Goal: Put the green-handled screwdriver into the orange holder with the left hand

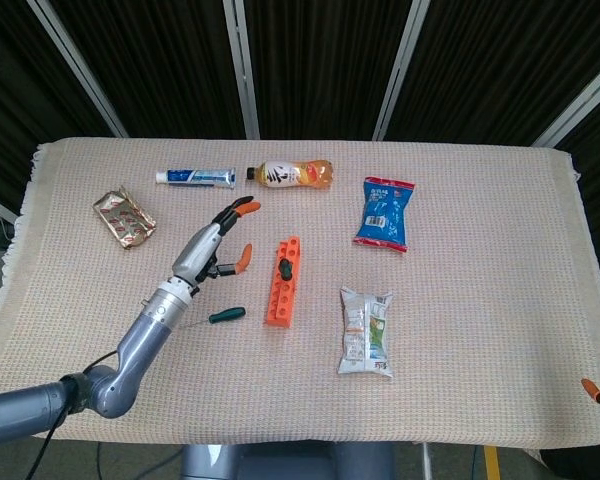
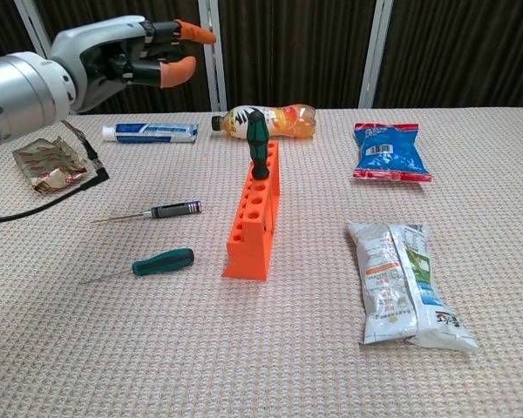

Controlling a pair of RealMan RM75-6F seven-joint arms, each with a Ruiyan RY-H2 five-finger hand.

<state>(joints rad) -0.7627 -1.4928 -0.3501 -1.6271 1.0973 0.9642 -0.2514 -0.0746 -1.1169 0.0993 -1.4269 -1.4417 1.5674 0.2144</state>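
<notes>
Screwdriver (image 2: 258, 139) upright in ridged orange holder (image 2: 254, 214) — green handle.
Left hand (image 2: 126, 57) raised above woven tabletop (image 2: 270, 348), orange-tipped fingers (image 2: 176, 71) spread, released — empty.

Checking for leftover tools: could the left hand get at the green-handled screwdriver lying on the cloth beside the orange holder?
Probably yes. The left hand is open and raised; the loose screwdriver lies flat in open cloth, apart from the orange holder, nothing over it.

Left arm (image 1: 130, 345): smooth silver-grey cylindrical casing with darker grey joint bands. Left hand (image 2: 126, 57): grey shell, black fingers (image 2: 161, 30) capped with orange tips. Thin black cable (image 2: 44, 205) trailing from wrist. Blue marking on forearm.
</notes>
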